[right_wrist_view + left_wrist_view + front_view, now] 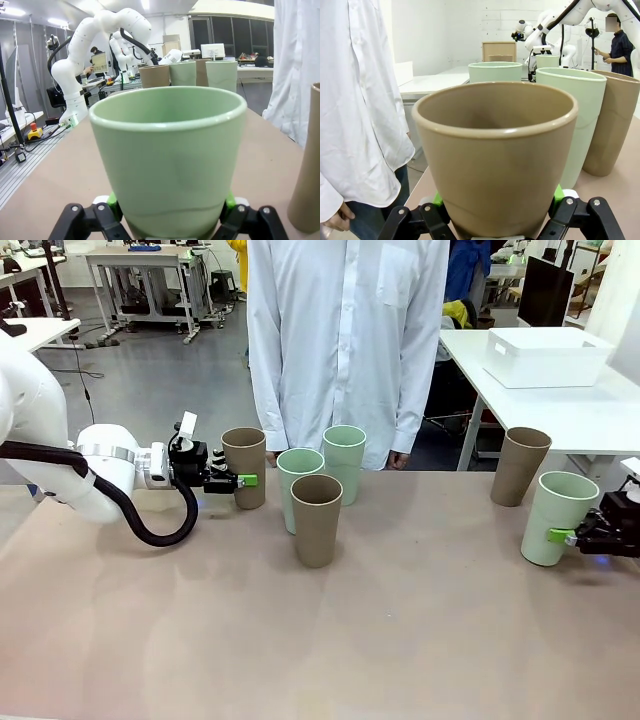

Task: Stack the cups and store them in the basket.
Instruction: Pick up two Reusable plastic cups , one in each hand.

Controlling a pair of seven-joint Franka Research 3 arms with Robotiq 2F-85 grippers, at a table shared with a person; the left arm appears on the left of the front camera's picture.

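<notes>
1. Left gripper [244,480], centre left of the front view: clenched on the left tan cup [244,452], with a green pad low on the cup's wall. The cup stands upright on the tabletop [400,640].
2. Left wrist view: the left tan cup [495,160] sits between the two fingers of the left gripper [497,202], one green pad on each side of its wall.
3. Right gripper [566,536], right edge of the front view: grasping the right mint cup [558,510] near its base.
4. Right wrist view: the right mint cup [167,160] stands between the fingers of the right gripper [167,207], with green pads against both sides.
5. Centre of the front view: near mint cup [298,485], far mint cup [344,460] and front tan cup [317,522], close together and apart from both grippers.
6. Lone tan cup [520,466]: right of centre, near the right mint cup and not held.
7. Basket [545,358]: on a white table at upper right, well apart from both grippers.
8. Person [345,340]: in a white shirt, standing at the far edge.
</notes>
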